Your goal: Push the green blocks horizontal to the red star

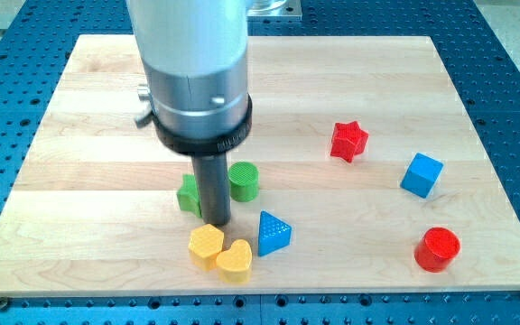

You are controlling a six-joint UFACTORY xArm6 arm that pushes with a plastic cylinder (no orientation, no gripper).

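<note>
The red star (348,140) lies on the wooden board at the view's right of centre. A green cylinder (244,180) stands below centre. A second green block (188,194), its shape partly hidden, sits just left of the rod. My tip (215,222) is between the two green blocks, slightly below them, close to or touching both, and just above the yellow blocks.
A yellow hexagon and a yellow heart lie right below my tip. A blue triangle (273,232) is to their right. A blue cube (421,174) and a red cylinder (437,248) are at the right. The arm's grey body (192,63) hides the board's upper middle.
</note>
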